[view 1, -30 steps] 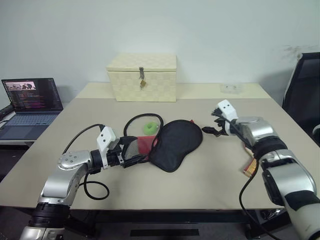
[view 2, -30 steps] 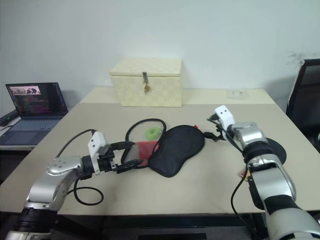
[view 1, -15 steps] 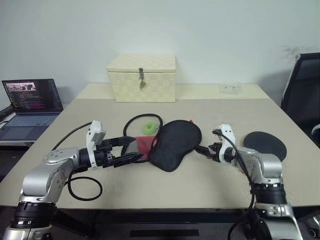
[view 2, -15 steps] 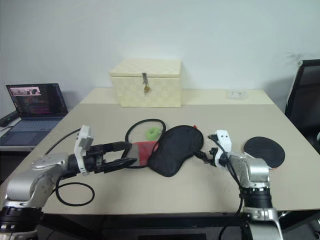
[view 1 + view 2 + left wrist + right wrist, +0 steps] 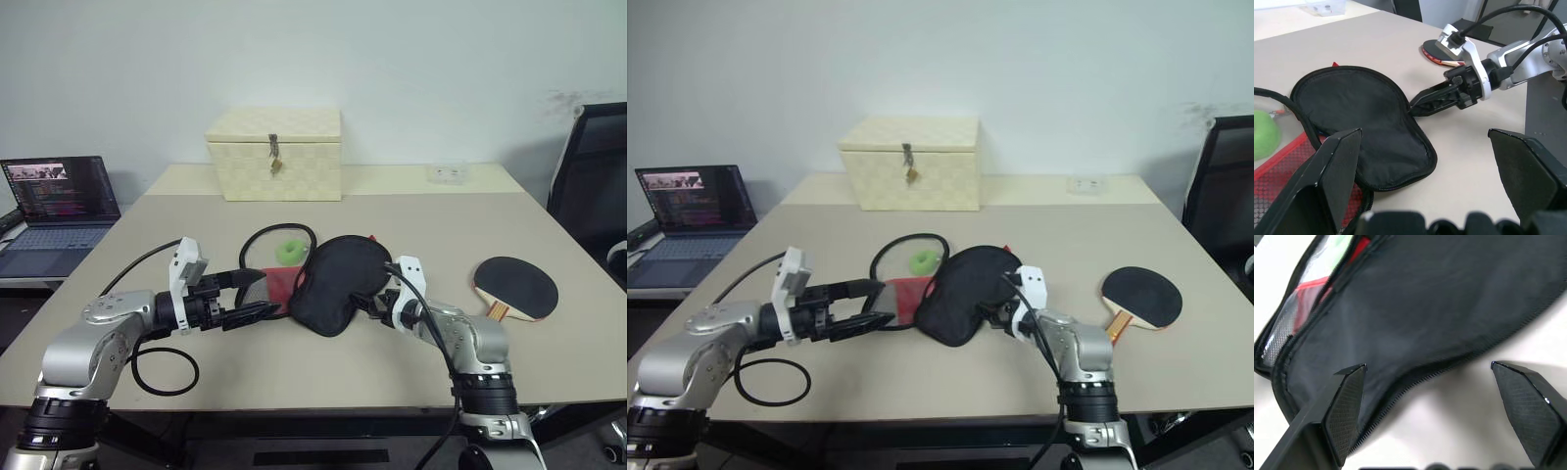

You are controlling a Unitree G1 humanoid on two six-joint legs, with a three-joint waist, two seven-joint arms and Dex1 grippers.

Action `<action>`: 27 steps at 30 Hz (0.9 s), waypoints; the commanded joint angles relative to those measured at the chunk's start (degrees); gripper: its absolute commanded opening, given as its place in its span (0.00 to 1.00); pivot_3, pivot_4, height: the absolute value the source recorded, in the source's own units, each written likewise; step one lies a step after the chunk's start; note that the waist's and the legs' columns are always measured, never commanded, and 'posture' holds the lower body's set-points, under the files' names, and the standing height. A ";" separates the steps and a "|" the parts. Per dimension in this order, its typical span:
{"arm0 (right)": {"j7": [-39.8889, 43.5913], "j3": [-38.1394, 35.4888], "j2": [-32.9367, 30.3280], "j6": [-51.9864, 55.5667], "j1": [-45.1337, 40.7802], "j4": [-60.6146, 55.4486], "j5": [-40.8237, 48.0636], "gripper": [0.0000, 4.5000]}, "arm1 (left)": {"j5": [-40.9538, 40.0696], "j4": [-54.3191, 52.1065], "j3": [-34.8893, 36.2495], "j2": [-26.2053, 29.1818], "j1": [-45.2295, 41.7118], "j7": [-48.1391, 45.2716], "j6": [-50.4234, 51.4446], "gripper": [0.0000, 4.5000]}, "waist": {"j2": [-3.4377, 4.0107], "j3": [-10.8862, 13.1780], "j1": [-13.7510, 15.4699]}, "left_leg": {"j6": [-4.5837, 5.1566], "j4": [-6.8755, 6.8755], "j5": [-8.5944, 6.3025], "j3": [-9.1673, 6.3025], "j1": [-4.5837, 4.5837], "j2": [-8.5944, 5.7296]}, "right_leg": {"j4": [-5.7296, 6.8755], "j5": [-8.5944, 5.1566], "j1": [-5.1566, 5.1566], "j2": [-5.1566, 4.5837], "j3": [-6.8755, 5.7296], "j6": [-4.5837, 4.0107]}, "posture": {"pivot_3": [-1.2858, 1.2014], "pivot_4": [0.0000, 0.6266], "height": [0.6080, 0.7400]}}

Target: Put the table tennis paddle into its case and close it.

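Observation:
The case lies mid-table: a black rounded part, with a red mesh end and a green pull tag on its left side. The table tennis paddle lies flat on the table at the right, black face up, apart from both grippers. My left gripper is open, its fingers on either side of the red end. My right gripper is open at the black part's right edge, low over the table. The left wrist view shows the case, the right gripper and the paddle. The right wrist view shows the case's zip edge between the open fingers.
A cream woven latched box stands at the back of the table. A laptop sits on a lower surface at the left, and a black chair stands at the right. My left arm's cable loops on the table near the front edge.
My right gripper has swung left and down from the table's right side to the case's right edge, and the paddle behind that arm has come into view. The left gripper has moved back a little to the left.

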 commanded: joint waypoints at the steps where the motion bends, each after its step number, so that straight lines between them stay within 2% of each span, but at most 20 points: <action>1: -0.03 1.70 2.14 -2.21 -2.34 0.93 1.20 0.99 | -0.51 -2.57 2.00 1.19 0.12 0.38 -0.23 1.00 | 0.00 0.00 -0.10 | 0.00 0.00 0.00 -0.01 0.00 0.00 | 0.00 0.00 0.00 0.01 0.00 0.00 | 0.52 0.24 1.00; 10: -0.67 0.98 3.30 -2.54 -2.86 1.80 2.46 0.99 | -0.60 -3.61 2.44 1.14 0.98 1.27 -0.23 1.00 | 0.00 0.00 -0.11 | 0.00 -0.02 0.00 -0.05 -0.02 0.01 | -0.01 -0.01 0.00 -0.01 0.00 -0.02 | 0.52 0.24 1.00; 11: -0.86 0.81 3.33 -2.49 -2.85 1.80 2.62 0.96 | -0.56 -3.66 2.40 1.12 1.05 1.31 -0.28 1.00 | 0.00 0.00 -0.11 | 0.00 -0.02 0.00 -0.05 -0.02 0.01 | -0.01 -0.01 0.00 -0.01 0.00 -0.02 | 0.52 0.24 1.00; 14: -1.35 0.11 3.27 -1.98 -2.84 1.70 3.49 0.80 | -0.40 -3.75 2.20 0.99 1.09 1.42 -0.41 1.00 | 0.00 0.00 -0.10 | 0.00 -0.02 0.00 -0.05 -0.02 0.02 | -0.01 -0.02 0.00 -0.01 0.00 -0.03 | 0.52 0.24 1.00; 19: -1.25 -1.57 2.18 0.21 -2.85 1.60 4.86 0.39 | -0.10 -4.12 1.22 0.44 0.62 1.49 -0.56 1.00 | 0.00 0.00 -0.11 | 0.00 -0.02 0.00 -0.04 -0.01 0.01 | -0.01 -0.02 0.00 -0.01 0.00 -0.03 | 0.52 0.24 1.00; 24: 0.44 -1.77 -1.81 2.89 -3.06 2.09 5.98 0.00 | -0.12 -4.66 0.00 -0.20 -0.58 1.39 -0.50 1.00 | 0.00 0.00 -0.09 | 0.00 -0.02 0.00 -0.04 -0.02 0.00 | -0.02 -0.02 0.00 -0.01 0.00 -0.03 | 0.52 0.24 1.00; 27: 1.68 -1.19 -4.24 3.16 -3.45 2.59 5.91 0.00 | -0.01 -4.84 -0.62 -0.33 -0.84 1.26 -0.58 1.00 | 0.00 0.00 -0.10 | 0.00 -0.02 0.00 -0.02 -0.02 -0.01 | -0.03 -0.02 0.00 -0.01 0.00 -0.02 | 0.52 0.24 1.00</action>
